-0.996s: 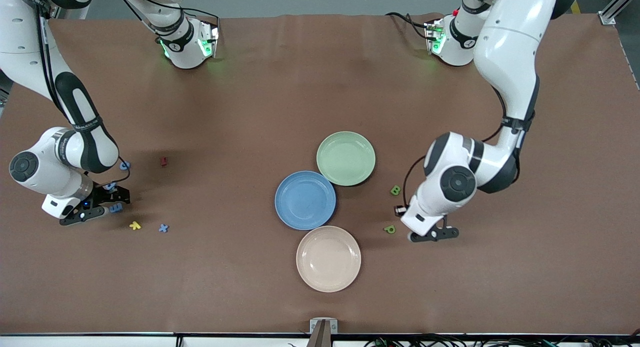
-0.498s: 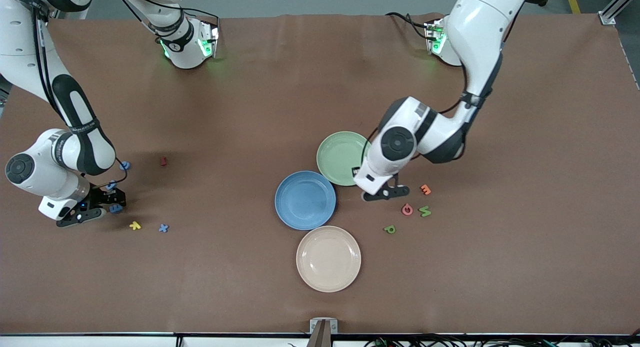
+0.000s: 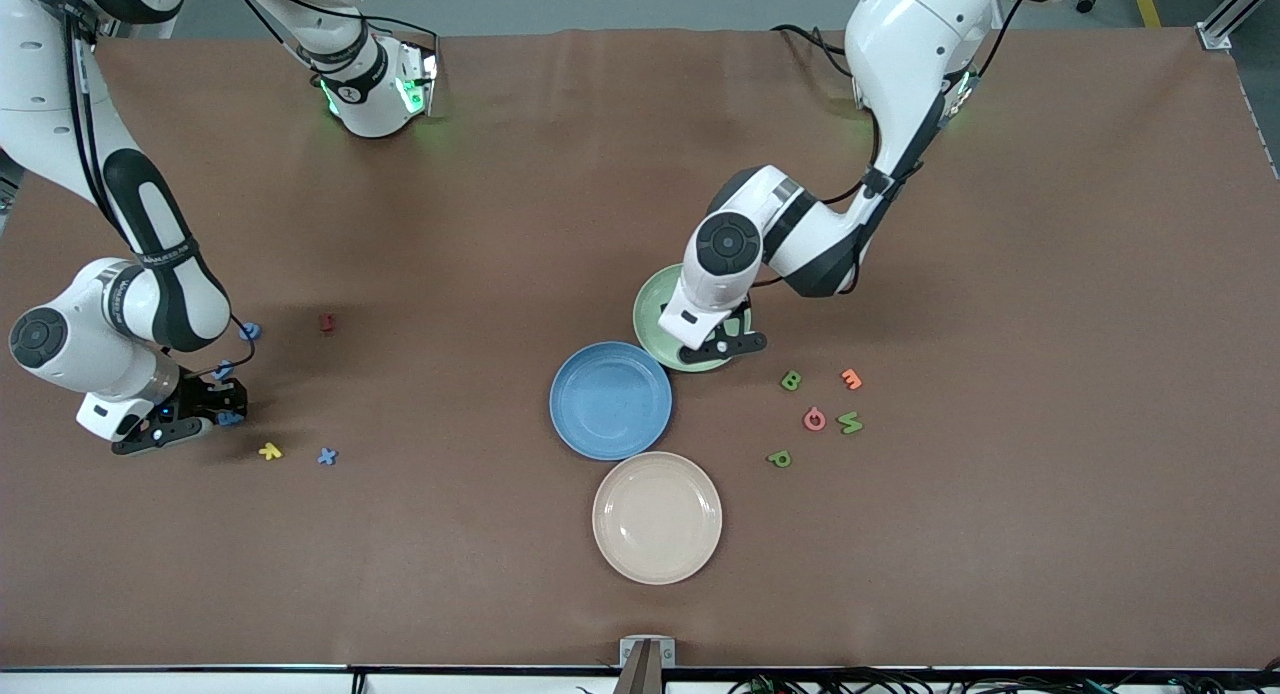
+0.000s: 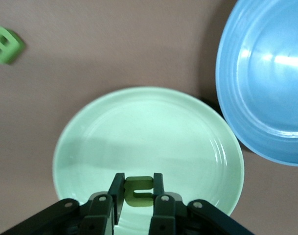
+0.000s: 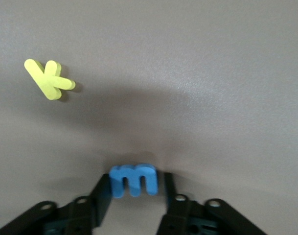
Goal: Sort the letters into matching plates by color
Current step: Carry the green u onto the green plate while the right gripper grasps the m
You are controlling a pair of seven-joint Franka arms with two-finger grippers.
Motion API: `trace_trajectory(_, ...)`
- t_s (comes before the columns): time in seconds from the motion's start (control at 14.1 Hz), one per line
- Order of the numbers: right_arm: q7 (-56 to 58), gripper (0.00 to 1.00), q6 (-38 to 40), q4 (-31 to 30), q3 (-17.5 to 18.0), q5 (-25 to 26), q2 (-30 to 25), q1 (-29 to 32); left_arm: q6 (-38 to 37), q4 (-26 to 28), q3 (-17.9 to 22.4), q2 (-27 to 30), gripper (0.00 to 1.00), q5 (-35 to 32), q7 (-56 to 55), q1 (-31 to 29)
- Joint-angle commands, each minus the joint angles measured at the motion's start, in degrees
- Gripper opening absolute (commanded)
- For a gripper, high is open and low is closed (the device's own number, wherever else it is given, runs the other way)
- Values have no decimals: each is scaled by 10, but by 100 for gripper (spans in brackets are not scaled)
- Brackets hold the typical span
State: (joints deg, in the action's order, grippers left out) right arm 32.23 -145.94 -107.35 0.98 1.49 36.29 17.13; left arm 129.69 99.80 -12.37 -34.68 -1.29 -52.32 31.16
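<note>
1. The left gripper (image 3: 722,349) hangs over the pale green plate (image 3: 652,309), above the rim that is nearer to the front camera. Its fingers (image 4: 117,193) are clamped on a small green letter (image 4: 138,190), which is in the air over the plate.
2. The right gripper (image 3: 195,414) is low at the table, toward the right arm's end. Its fingers (image 5: 103,193) stand on both sides of a blue letter m (image 5: 133,179). They are very close to the letter, but I cannot tell if they already press it.
3. The blue plate (image 3: 610,401) lies just beside the green plate, nearer to the front camera, and nothing is in it. The cream-beige plate (image 3: 657,517) is nearer still.
4. Near the right gripper lie a yellow K (image 3: 270,451) and a blue X (image 3: 327,456). Two more blue letters (image 3: 250,330) and a red letter (image 3: 326,322) lie farther from the camera.
5. Toward the left arm's end lie a green B (image 3: 791,380), an orange E (image 3: 851,379), a pink G (image 3: 814,419), a green V (image 3: 849,423) and a green P (image 3: 780,459), all on the table.
</note>
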Motion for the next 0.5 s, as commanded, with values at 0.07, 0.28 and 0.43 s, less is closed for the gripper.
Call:
trace_trajectory(0.07, 7, 3, -1, 6, 7, -14, 11, 8, 32, 52, 2, 17, 20, -13, -21, 16)
trace_trajectory(0.28, 3, 0, 20, 19, 6, -21, 6, 4, 33, 60, 2, 23, 26, -13, -22, 20)
trace_trajectory(0.43, -6, 0, 94, 60, 6, -22, 2, 2, 33, 60, 2, 26, 38, -13, -21, 22)
